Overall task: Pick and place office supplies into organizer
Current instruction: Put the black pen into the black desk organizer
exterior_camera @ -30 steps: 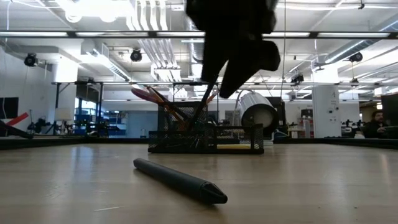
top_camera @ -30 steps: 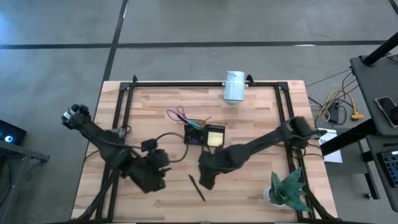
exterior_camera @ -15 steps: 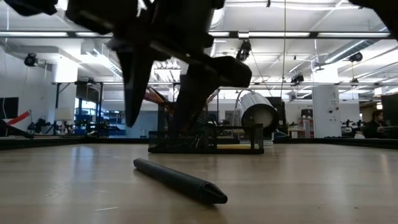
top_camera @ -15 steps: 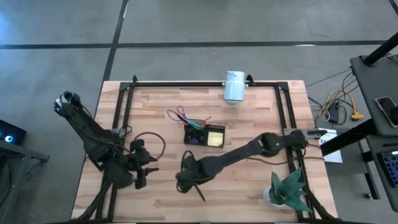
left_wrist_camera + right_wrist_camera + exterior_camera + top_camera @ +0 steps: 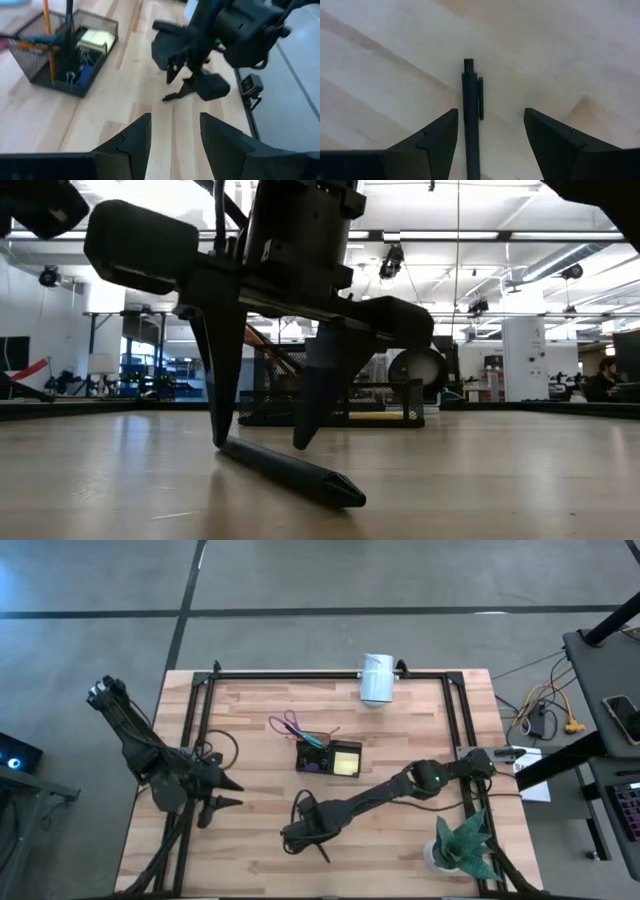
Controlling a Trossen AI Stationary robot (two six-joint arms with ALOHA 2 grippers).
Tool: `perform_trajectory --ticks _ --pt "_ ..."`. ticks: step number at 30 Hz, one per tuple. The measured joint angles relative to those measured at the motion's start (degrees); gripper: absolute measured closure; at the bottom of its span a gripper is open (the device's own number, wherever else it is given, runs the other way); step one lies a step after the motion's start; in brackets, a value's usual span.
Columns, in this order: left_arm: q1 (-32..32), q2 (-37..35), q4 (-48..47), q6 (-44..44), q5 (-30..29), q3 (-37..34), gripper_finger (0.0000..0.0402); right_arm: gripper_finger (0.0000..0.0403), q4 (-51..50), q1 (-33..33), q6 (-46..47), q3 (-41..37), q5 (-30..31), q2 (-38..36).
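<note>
Just right tool (image 5: 487, 145) astride pen (image 5: 470, 115)

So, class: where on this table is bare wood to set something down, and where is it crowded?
Free: the wood between the organizer and the white cylinder, and the strip right of the organizer. Crowded: the near middle, where the right hand straddles the black pen, and the plant corner.

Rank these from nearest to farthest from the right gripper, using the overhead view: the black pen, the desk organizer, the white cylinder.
1. Black pen: lying on the table between the right gripper's open fingers, at the near edge.
2. Desk organizer: mid-table, farther back.
3. White cylinder: at the table's far edge, by the frame rail.
</note>
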Motion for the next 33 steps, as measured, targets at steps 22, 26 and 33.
perform_trajectory --ticks 22,26,33 --pt "0.05 -1.26 0.11 5.40 -0.79 -0.05 0.0252 0.0184 -23.74 0.51 4.99 -0.19 4.23 -0.76" --pt "0.05 0.35 0.14 5.09 -0.76 -0.07 0.0252 0.0184 -19.11 0.95 7.84 0.21 -1.36 -1.79" --pt "0.04 2.37 0.61 5.03 -0.27 -0.07 0.0252 0.0184 -18.56 4.14 29.80 0.73 -3.12 -1.92"
